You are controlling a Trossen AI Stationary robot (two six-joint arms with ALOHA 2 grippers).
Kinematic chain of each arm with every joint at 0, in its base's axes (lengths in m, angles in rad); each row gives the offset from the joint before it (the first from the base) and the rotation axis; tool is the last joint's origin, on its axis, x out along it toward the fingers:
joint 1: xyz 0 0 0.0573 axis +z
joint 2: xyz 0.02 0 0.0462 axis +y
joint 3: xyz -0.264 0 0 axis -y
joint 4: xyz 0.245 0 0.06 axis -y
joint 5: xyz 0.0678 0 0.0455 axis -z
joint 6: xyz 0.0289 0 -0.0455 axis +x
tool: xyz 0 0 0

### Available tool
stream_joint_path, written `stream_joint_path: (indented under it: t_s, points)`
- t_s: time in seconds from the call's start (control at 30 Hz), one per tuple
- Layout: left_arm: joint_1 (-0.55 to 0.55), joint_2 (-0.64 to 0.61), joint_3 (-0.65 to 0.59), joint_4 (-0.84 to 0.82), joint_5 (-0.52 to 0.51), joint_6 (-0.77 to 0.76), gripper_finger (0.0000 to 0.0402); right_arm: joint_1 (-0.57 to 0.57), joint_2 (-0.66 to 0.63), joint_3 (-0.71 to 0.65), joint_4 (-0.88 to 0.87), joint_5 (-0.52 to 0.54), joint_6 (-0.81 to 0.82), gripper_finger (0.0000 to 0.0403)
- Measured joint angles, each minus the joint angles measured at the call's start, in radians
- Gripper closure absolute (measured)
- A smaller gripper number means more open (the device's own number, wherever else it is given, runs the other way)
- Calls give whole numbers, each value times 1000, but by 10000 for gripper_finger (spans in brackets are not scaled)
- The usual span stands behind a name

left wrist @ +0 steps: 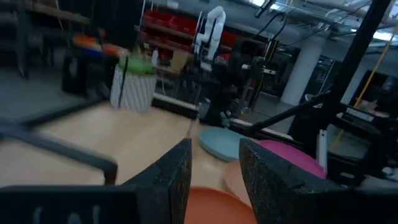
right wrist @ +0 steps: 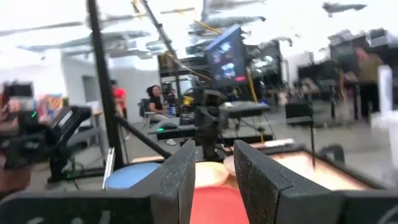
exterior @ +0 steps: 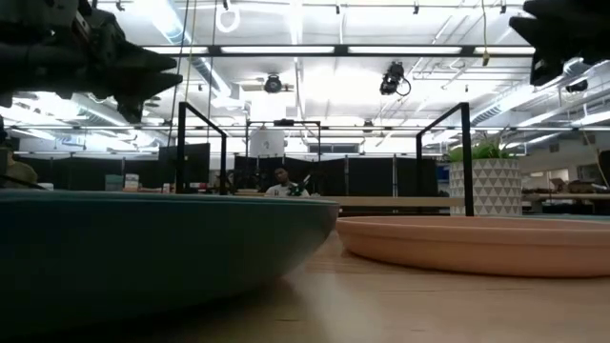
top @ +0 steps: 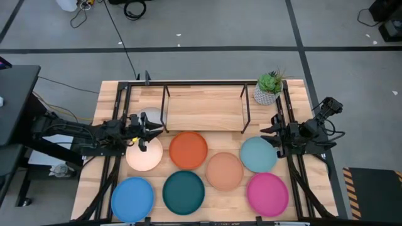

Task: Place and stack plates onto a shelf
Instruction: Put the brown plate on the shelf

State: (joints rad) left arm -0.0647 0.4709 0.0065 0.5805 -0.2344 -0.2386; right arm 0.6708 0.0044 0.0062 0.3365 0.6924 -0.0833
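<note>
So nothing's been stacked yet: the shelf (top: 204,108) board sits bare at the back of the table (top: 110,100). The left hand (top: 146,129) hovers over the cream plate (top: 144,155), with a sliver of white plate (top: 154,116) peeking out behind it; its fingers (left wrist: 171,180) are spread, holding nothing. The right hand (top: 271,133) waits released too, high above the pale teal plate (top: 257,154). If cream goes first, I'd come down on its near rim, pinch only the edge, and lift it level before swinging toward the shelf, minding the thin black uprights. The orange plate (top: 188,150) sits just beside, so keep clear of it.
</note>
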Motion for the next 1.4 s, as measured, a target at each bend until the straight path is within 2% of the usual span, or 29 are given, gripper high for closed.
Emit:
stream_joint_path:
  t_s: [0.07, 0.2, 0.33, 0.4, 0.53, 0.7, 0.97, 1.27, 1.4]
  points:
    - [-1, 0, 0, 13, 26, 62, 260, -1, 5, 0, -1, 18, 21, 286]
    - [-1, 0, 0, 64, 132, 150, 260, -1, 50, 12, -3, -13, 22, 286]
    - [-1, 0, 0, 127, 255, 205, 260, -1, 157, 69, -26, -13, 28, 286]
    - [-2, 0, 0, 132, 280, 229, 260, -1, 237, 107, -51, -13, 28, 286]
    - [-1, 0, 0, 133, 280, 258, 260, -19, 441, 180, -61, -21, 43, 286]
    - [-1, 0, 0, 135, 284, 253, 260, -43, 693, 297, -85, -127, 122, 286]
    - [-1, 0, 0, 147, 283, 251, 260, -85, 1068, 638, -539, -145, 371, 286]
    - [-1, 0, 0, 133, 272, 211, 260, -92, 1409, 913, -695, -250, 424, 283]
    - [-1, 0, 0, 162, 176, 137, 260, -92, 1516, 1023, -810, -289, 484, 264]
